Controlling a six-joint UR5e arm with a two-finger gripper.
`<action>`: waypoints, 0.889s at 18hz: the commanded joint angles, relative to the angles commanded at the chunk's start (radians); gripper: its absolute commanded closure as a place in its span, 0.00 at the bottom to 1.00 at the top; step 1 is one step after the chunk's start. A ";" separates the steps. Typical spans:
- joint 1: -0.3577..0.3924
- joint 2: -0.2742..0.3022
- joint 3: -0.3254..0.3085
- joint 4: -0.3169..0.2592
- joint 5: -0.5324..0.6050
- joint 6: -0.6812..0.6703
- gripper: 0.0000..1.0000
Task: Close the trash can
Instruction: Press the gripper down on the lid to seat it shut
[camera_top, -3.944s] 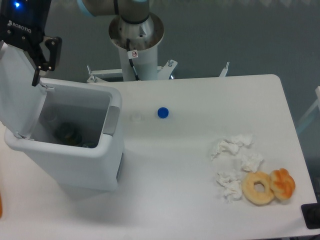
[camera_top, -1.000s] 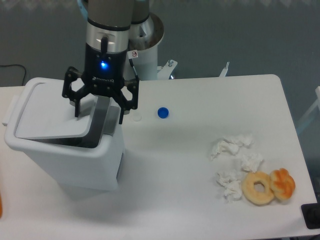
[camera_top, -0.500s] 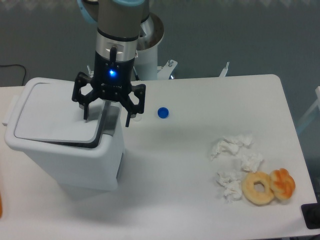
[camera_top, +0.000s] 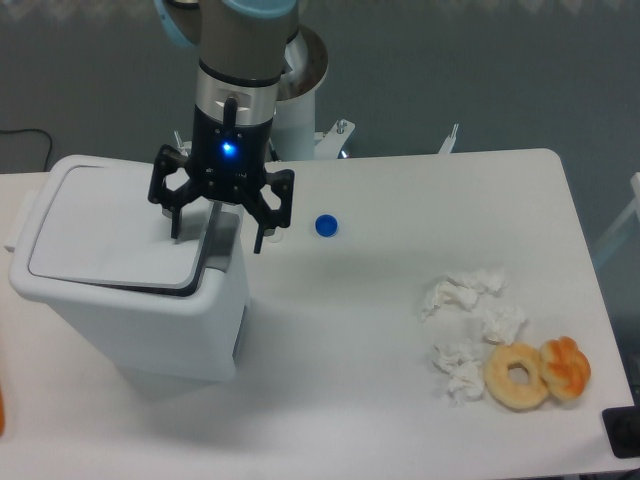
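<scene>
We judge the job nearly done: the large white plastic rectangular trash can (camera_top: 130, 300) with rounded corners has its flat lid (camera_top: 110, 235) lying down over the opening, roughly level. A thin dark gap shows along the lid's near and right edges, so we can't tell if it's fully seated; prob. one last press is what's left.

The black two-finger gripper (camera_top: 222, 215) w/ a blue light hangs at the can's right edge, jaws spread wide open and holding nothing. One finger sits over the lid's right part, the other out past the can over the white tabletop (camera_top: 400, 330). The grey front tab (camera_top: 222, 242) lies right between the jaws.

The can stands to the left of and below the jaws. Right of the jaws, near, is a small blue round cap (camera_top: 325, 226).

Writing: a small sticker w/ a red mark on the arm's white base post (camera_top: 267, 107), too small to read. No brand legible on the gripper.
</scene>
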 joint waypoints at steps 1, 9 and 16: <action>-0.002 -0.002 0.000 0.000 0.000 0.000 0.00; -0.003 -0.029 -0.003 0.005 0.003 0.000 0.00; -0.002 -0.029 -0.008 0.005 0.003 0.000 0.00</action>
